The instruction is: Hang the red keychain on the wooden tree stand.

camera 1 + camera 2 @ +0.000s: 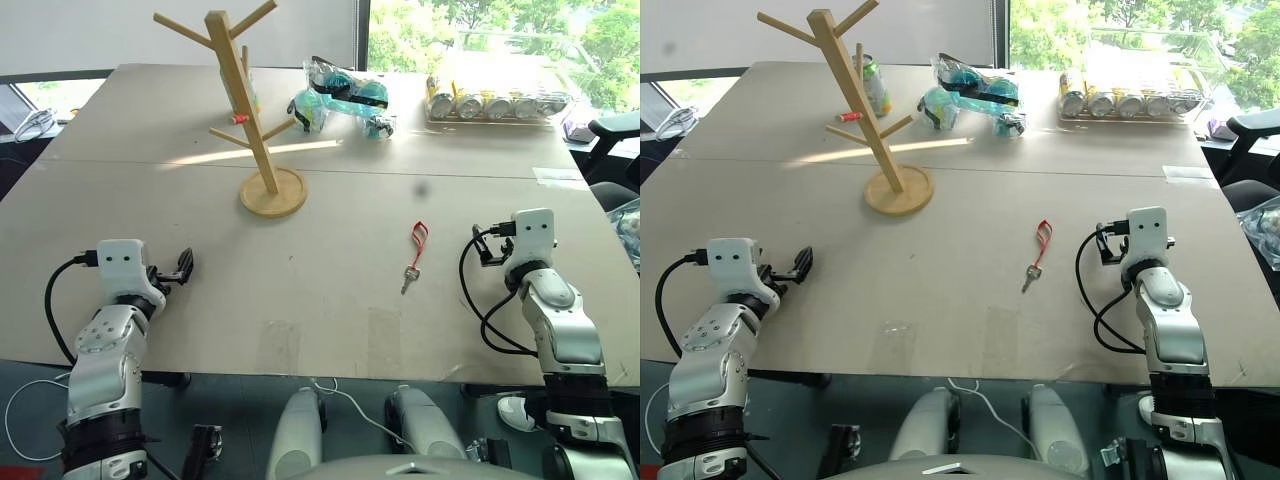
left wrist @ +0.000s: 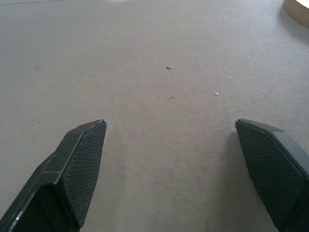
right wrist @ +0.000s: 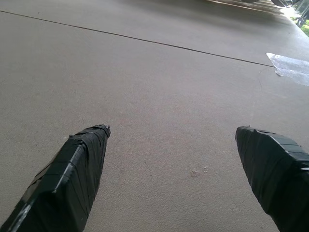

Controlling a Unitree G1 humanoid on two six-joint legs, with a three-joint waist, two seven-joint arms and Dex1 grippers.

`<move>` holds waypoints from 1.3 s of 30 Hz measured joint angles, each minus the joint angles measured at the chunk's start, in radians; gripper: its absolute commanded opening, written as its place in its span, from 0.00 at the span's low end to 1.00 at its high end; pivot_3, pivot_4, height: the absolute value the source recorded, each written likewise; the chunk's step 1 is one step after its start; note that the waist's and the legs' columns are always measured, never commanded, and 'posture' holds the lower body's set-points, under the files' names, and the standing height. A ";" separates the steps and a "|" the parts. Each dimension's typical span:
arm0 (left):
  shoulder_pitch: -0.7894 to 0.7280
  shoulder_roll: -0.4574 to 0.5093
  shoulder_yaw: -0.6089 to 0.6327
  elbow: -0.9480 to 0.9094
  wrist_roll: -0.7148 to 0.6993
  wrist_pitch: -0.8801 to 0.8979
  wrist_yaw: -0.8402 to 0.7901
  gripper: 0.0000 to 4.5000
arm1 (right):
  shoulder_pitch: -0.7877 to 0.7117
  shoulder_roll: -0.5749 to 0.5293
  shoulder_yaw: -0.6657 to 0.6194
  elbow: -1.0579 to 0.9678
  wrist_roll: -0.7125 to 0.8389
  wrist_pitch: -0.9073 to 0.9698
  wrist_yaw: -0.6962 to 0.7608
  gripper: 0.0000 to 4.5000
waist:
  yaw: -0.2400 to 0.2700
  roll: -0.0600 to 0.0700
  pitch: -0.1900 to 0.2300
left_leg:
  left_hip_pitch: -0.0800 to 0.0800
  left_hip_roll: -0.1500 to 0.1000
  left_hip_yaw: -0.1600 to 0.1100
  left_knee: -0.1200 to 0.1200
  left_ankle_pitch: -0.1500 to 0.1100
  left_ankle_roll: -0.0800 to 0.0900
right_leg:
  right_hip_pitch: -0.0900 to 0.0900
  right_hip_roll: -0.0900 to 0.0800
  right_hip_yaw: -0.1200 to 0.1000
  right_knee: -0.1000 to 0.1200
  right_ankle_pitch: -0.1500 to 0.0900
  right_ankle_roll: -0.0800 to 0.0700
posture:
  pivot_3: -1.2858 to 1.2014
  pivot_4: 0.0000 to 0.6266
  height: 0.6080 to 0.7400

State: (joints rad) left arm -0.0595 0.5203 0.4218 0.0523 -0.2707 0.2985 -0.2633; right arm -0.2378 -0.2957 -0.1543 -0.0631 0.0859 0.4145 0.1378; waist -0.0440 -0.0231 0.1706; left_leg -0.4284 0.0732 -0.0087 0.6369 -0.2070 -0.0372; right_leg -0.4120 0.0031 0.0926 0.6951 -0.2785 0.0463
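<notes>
The red keychain (image 1: 417, 242) lies flat on the table, its thin strap loop pointing away and a small silvery key (image 1: 408, 276) at its near end. The wooden tree stand (image 1: 247, 112) rises upright at the table's middle back on its round disc base (image 1: 273, 193), pegs bare. My right gripper (image 1: 490, 246) hovers low to the right of the keychain, apart from it, open with nothing between its fingers (image 3: 77, 164). My left gripper (image 1: 180, 267) rests low at the near left, also open and holding nothing, far from both.
Plastic-wrapped blue-green items (image 1: 345, 95) lie behind the stand, and a tray of cans (image 1: 495, 103) sits at the back right. A small can (image 1: 875, 85) and a little red object (image 1: 240, 118) are behind the post. A strip of tape (image 1: 558, 176) marks the right side.
</notes>
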 measured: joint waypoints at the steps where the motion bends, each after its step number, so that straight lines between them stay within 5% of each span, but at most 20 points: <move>1: 0.000 0.000 0.000 0.000 0.000 0.000 0.000 0.98 | 0.000 0.000 0.000 0.000 0.000 0.000 0.000 1.00 | 0.000 0.000 0.000 | 0.000 0.000 0.000 0.000 0.000 0.000 | 0.000 0.000 0.000 0.000 0.000 0.000 | 0.52 0.24 0.94; 9: 0.020 0.214 -0.077 -0.238 -0.208 0.194 -0.389 0.98 | -0.058 -0.062 -0.014 -0.394 0.236 0.609 0.091 1.00 | 0.003 -0.001 0.001 | -0.002 0.000 -0.001 0.000 0.000 0.000 | -0.002 0.000 -0.001 0.000 0.000 0.000 | 0.52 0.24 0.94; 13: -0.067 0.336 -0.148 -0.445 -0.374 0.317 -0.575 0.98 | -0.136 0.021 -0.030 -0.542 0.327 0.949 0.065 1.00 | 0.001 -0.001 0.001 | -0.003 0.000 -0.001 0.000 0.000 0.000 | -0.002 0.000 -0.001 -0.001 0.000 0.000 | 0.52 0.24 0.94; 17: -0.128 0.358 -0.225 -0.530 -0.447 0.378 -0.650 0.98 | -0.172 0.103 -0.044 -0.578 0.331 1.134 0.023 1.00 | -0.001 0.000 0.002 | -0.002 0.000 -0.001 -0.001 0.000 0.000 | -0.002 0.001 -0.001 -0.001 -0.001 0.001 | 0.52 0.24 0.94; 39: -0.215 0.372 -0.307 -0.541 -0.459 0.398 -0.725 0.98 | -0.223 0.181 0.120 -0.416 0.204 1.053 -0.060 1.00 | -0.001 0.000 0.002 | -0.003 0.000 -0.001 -0.001 0.000 0.000 | -0.003 0.001 -0.001 -0.001 -0.002 0.003 | 0.52 0.24 0.94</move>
State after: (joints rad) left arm -0.2740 0.8926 0.1145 -0.4891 -0.7302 0.6965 -0.9887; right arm -0.4608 -0.1142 -0.0342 -0.4794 0.2898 1.4671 0.0779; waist -0.0454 -0.0229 0.1723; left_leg -0.4312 0.0735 -0.0100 0.6362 -0.2070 -0.0372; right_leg -0.4145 0.0041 0.0921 0.6936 -0.2807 0.0494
